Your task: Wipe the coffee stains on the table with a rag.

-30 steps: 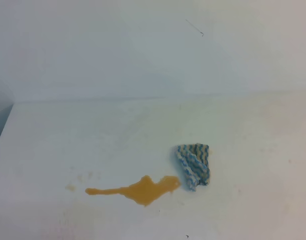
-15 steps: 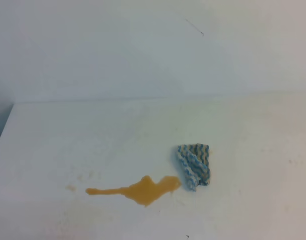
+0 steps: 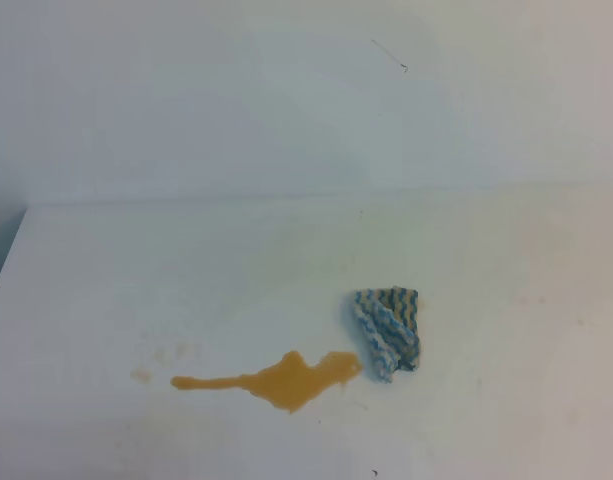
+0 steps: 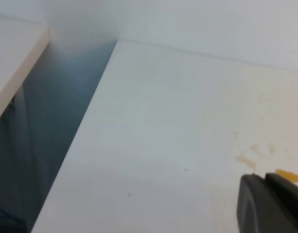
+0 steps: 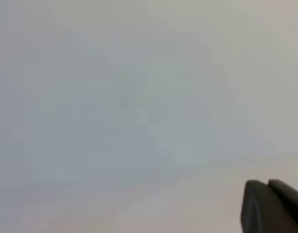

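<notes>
Amber liquid, the stains (image 3: pixel 286 378), lies toward the near edge of the table (image 3: pixel 106 290), a little left of its middle; the puddle is a long blob, widest at its right part, with a thin tail running left toward the left edge; a few faint tan specks (image 3: pixel 142 375) sit just beyond the tip of that tail, apart from the puddle. Just right of the puddle's right end lies the rag (image 3: pixel 388 331), a crumpled blue-and-white zigzag cloth, its near left corner close to the liquid, though whether it touches cannot be told; the rag's far part is tinged yellowish. Neither arm shows in the high view; nothing holds the rag. Beyond rag and puddle the white table runs bare to its far edge, where a white wall (image 3: pixel 236 100) rises; a small dark mark (image 3: pixel 404 67) shows high on the wall.

In the left wrist view the left pincer (image 4: pixel 270 204) shows only as a dark body at the lower right corner, above the table near its left edge; an end of the amber tail peeps out just behind it; whether it is released or clenched cannot be told. The right pincer (image 5: pixel 272 206) is likewise a dark corner against pale blur; its state cannot be told either.
</notes>
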{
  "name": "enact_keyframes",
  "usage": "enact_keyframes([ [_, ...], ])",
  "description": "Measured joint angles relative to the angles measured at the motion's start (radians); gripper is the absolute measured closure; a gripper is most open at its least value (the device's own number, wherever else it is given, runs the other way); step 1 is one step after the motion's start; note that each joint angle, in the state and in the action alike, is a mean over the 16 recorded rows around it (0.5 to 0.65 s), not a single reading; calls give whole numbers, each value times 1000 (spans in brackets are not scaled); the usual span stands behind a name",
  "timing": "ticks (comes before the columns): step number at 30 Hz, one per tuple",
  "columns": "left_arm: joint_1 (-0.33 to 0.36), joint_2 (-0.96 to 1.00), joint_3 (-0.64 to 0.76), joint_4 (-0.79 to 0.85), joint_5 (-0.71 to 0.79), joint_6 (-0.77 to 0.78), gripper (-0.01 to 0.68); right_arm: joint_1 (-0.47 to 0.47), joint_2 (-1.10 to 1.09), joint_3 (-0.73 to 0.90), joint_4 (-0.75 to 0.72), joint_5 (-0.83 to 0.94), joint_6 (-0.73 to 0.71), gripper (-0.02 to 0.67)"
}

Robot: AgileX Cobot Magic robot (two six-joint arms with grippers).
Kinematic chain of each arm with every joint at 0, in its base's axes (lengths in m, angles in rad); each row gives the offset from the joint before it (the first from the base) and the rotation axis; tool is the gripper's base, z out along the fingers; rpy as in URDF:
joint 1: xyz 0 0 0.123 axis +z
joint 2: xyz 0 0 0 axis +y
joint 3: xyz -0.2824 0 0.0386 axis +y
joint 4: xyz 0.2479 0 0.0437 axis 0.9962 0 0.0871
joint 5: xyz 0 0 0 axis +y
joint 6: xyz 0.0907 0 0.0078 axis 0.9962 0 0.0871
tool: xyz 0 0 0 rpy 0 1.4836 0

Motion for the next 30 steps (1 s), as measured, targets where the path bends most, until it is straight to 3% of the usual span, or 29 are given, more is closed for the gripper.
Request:
enact_keyframes([
  [17, -2, -1, 0, 0, 0, 0, 672, 0, 350, -14, 409, 97, -89, 653],
  [30, -2, -1, 0, 0, 0, 0, 673, 61, 857, -73, 904, 322, -582, 630],
])
